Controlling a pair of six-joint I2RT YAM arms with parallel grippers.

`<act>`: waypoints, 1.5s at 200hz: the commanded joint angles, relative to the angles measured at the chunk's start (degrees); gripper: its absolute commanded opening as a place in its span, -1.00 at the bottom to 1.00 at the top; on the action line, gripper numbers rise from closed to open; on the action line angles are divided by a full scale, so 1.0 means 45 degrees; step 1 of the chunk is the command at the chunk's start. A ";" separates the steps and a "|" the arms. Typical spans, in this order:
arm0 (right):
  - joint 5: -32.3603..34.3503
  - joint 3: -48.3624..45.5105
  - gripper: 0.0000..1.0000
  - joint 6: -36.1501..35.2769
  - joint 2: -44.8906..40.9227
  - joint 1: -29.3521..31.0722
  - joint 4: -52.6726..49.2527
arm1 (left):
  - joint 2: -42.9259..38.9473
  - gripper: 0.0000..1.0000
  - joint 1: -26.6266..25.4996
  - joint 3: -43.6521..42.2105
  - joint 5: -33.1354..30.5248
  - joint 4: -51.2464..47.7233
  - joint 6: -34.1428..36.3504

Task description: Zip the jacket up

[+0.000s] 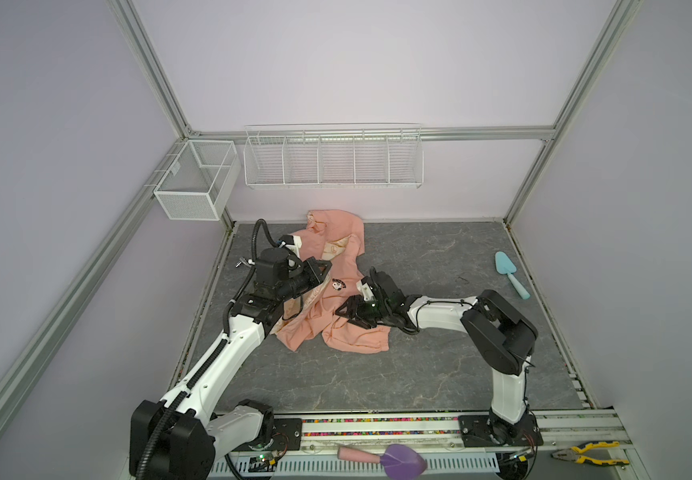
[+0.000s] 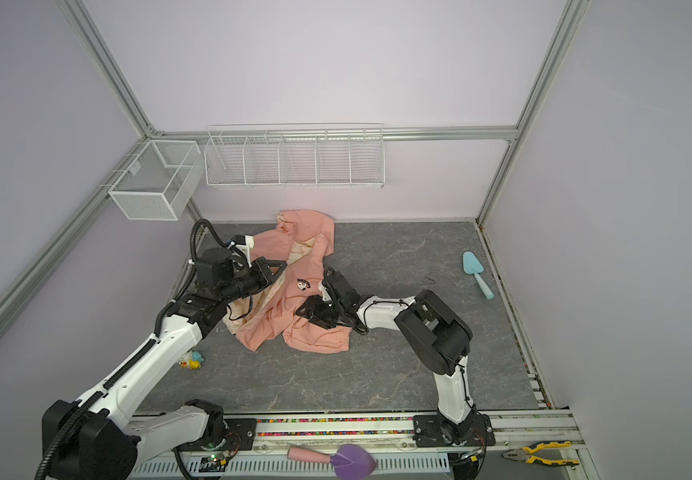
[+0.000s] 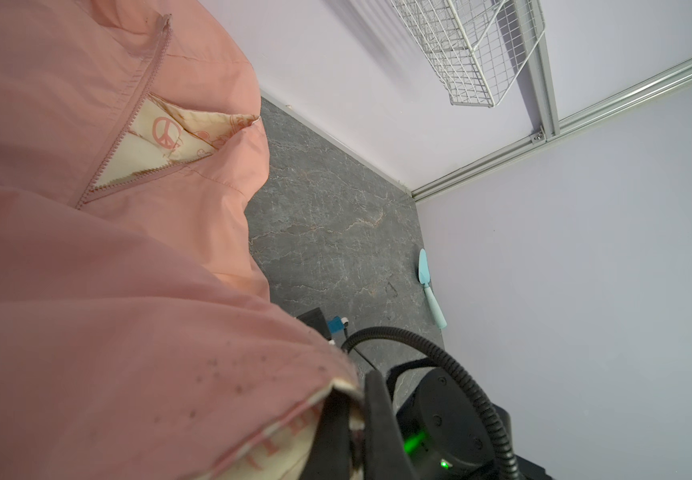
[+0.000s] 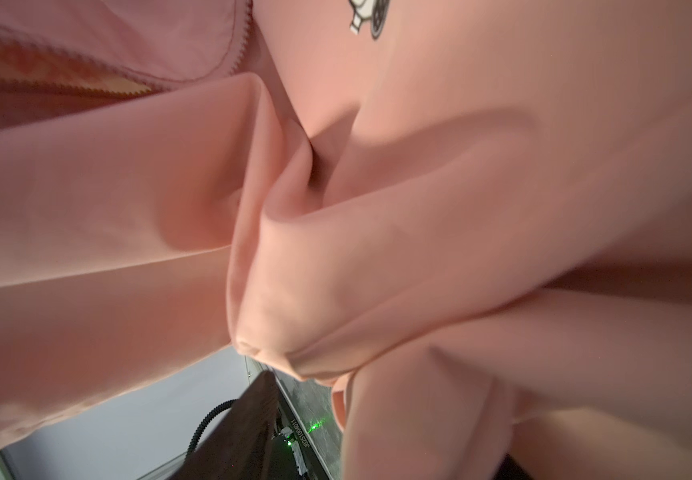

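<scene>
Lying crumpled with its zip open on the grey marbled tabletop (image 1: 419, 374), the salmon-pink hooded zip jacket (image 1: 338, 235) is pinched at its lined edge by the fully closed left gripper (image 1: 322, 269), while the right gripper (image 1: 348, 313) sits among the folds, its opening indiscernible.

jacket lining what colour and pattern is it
Cream with pink printed motifs, one a peace sign. The lining shows best in the left wrist view.

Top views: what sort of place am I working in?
Probably a robot lab test cell, not a home: aluminium frame around plain walls, wire rack hung on the back wall, pliers beside the front mounting rail.
</scene>
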 commanded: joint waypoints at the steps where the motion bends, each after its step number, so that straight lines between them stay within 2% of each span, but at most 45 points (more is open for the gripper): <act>1: 0.1247 0.0331 0.30 -0.2064 -0.1874 -0.0471 -0.2767 | -0.0847 -1.00 0.0050 -0.0224 -0.0378 -0.0514 0.0388; 25: 0.2498 0.0229 0.40 -0.3507 -0.3442 -0.0928 -0.4734 | -0.1608 -1.00 0.0050 -0.0937 -0.0801 -0.1124 0.0320; 44: 0.3085 0.0068 0.49 -0.4168 -0.4380 -0.1560 -0.5442 | -0.2306 -1.00 0.0048 -0.1840 -0.1096 -0.1301 0.0022; 78: 0.3079 0.0925 0.53 -0.4824 -0.4165 -0.3008 -0.6152 | -0.3273 -1.00 0.0058 -0.3216 -0.1439 -0.1412 -0.0637; 99: 0.2790 0.1990 0.52 -0.4905 -0.2924 -0.3555 -0.6133 | -0.3701 -1.00 0.0050 -0.3752 -0.1562 -0.1639 -0.0936; 125: 0.2080 0.3727 0.49 -0.4735 -0.0889 -0.3623 -0.5583 | -0.4382 -1.00 0.0047 -0.4364 -0.1689 -0.2002 -0.1236; 158: 0.0943 0.5779 0.48 -0.3686 0.1899 -0.3620 -0.3891 | -0.5148 -1.00 0.0048 -0.5072 -0.1634 -0.2256 -0.1519; 195: 0.0560 0.8013 0.50 -0.2605 0.4415 -0.3661 -0.2361 | -0.5435 -1.00 0.0057 -0.5467 -0.1398 -0.2226 -0.1668; 236: 0.0329 1.1280 0.46 -0.1260 0.7270 -0.3685 -0.1970 | -0.5460 -1.00 0.0052 -0.5464 -0.1324 -0.2416 -0.1540; 249: 0.0389 1.2106 0.34 -0.0938 0.7993 -0.3718 -0.2007 | -0.5473 -1.00 0.0047 -0.5452 -0.1368 -0.2512 -0.1466; 270: 0.0257 1.2937 -0.31 -0.0276 0.8818 -0.3881 -0.1701 | -0.5501 -1.00 0.0047 -0.5479 -0.1515 -0.2635 -0.1387; 291: 0.0332 1.1756 -0.83 0.0065 0.8314 -0.4202 -0.0499 | -0.5437 -1.00 0.0057 -0.5537 -0.1656 -0.2653 -0.1321; 300: 0.0544 1.0705 -0.85 0.0003 0.7672 -0.4391 0.0068 | -0.5359 -1.00 0.0067 -0.5557 -0.1730 -0.2640 -0.1251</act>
